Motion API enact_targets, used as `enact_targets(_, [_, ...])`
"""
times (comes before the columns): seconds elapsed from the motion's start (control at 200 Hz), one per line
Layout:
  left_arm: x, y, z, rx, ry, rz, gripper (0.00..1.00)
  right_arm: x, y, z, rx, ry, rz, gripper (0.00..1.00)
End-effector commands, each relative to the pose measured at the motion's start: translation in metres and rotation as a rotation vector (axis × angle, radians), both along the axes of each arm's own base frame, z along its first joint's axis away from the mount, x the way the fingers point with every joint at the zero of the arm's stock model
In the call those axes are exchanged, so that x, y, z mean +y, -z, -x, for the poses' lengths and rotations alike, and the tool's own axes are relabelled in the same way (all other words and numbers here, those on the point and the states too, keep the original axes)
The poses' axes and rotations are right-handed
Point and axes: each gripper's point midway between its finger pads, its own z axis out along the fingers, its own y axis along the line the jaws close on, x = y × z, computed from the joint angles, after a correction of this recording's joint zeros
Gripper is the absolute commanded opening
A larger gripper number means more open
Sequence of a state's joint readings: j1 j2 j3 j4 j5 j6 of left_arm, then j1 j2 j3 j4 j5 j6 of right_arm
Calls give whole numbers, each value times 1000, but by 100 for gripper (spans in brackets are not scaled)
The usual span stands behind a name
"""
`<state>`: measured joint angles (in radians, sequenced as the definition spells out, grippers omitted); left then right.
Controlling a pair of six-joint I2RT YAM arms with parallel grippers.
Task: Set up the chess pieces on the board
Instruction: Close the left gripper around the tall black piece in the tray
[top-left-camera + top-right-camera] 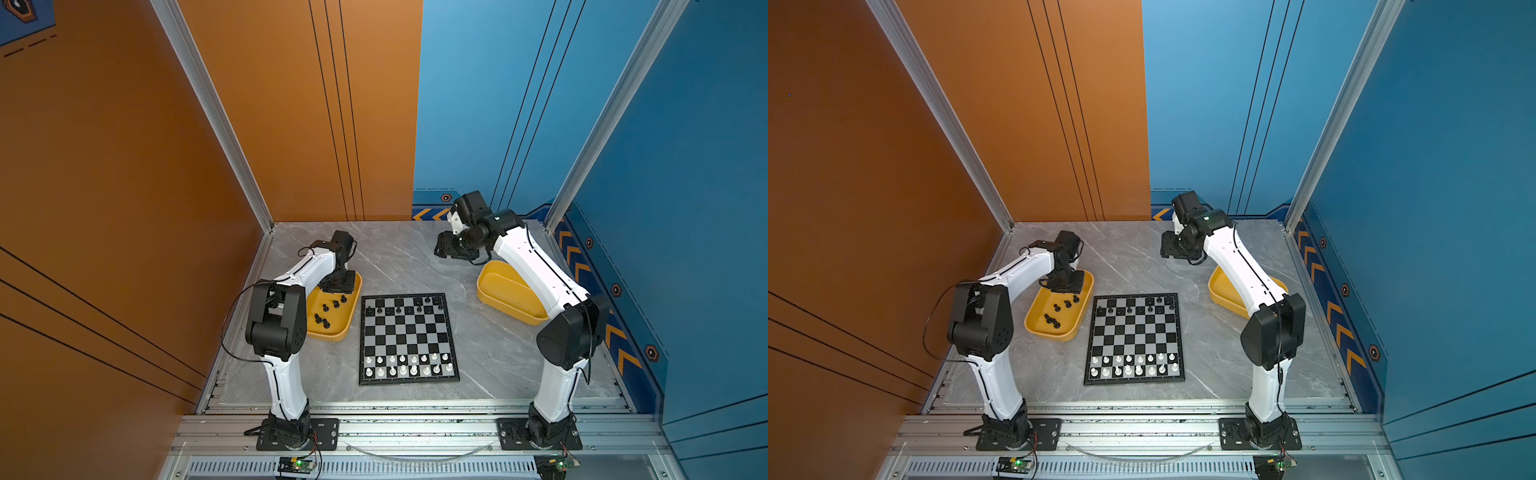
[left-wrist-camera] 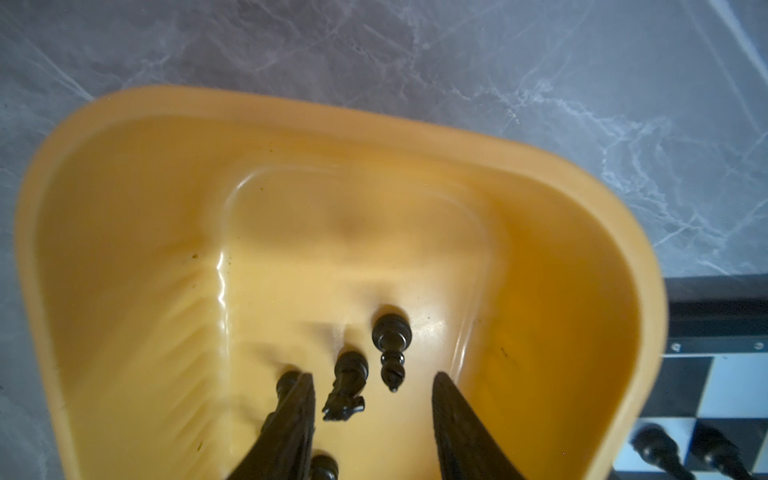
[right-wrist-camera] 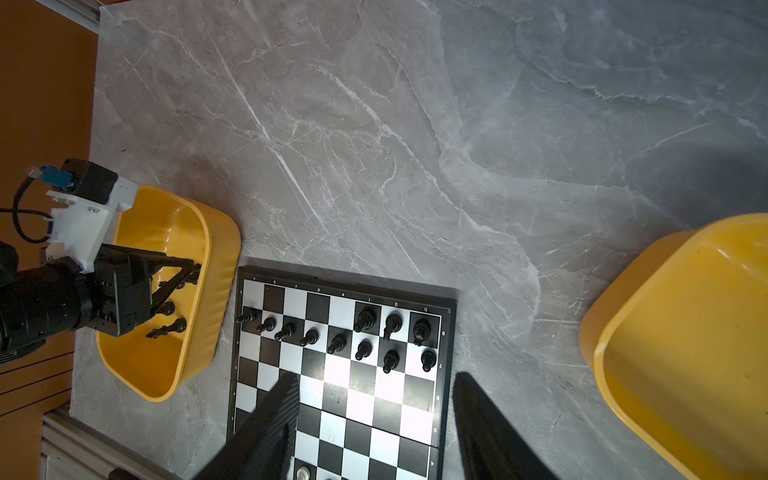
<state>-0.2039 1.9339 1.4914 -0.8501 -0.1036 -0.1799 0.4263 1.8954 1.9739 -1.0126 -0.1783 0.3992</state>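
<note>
The board [image 1: 409, 332] lies mid-table, with white chess pieces [image 1: 407, 365] filling its two near rows and several black ones [image 1: 409, 307] on its far rows. More black pieces [image 1: 332, 309] sit in the left yellow tray [image 1: 328, 334]. My left gripper [image 2: 372, 386] is down inside that tray, open. A toppled black knight [image 2: 347, 386] lies between its fingers, close to one and untouched, and a black bishop [image 2: 390, 349] lies just beyond the tips. My right gripper [image 3: 376, 386] hangs open and empty high over the board's far end [image 3: 353, 395].
A second yellow tray [image 1: 507, 301] stands right of the board, partly under the right arm, and its visible part holds nothing. Another black piece [image 2: 286, 380] sits half hidden behind one left finger. Grey marble tabletop [image 1: 407, 257] stretches behind the board to the orange and blue walls.
</note>
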Motion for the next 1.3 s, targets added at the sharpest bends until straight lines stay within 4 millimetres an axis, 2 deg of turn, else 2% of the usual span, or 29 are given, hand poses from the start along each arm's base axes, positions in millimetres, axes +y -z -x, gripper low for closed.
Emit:
enact_targets(0.0, [2, 0, 3, 17, -14, 10, 47, -1, 0, 1, 8, -6, 22, 62])
enact_targets(0.576, [4, 0, 15, 25, -40, 12, 47, 1, 4, 4, 19, -24, 32, 62])
enact_targets(0.766, [5, -6, 12, 6, -52, 11, 48, 2, 6, 3, 20, -30, 35, 62])
enact_targets(1.297, [7, 3, 11, 24, -57, 6, 46, 0, 10, 5, 28, -38, 45, 62])
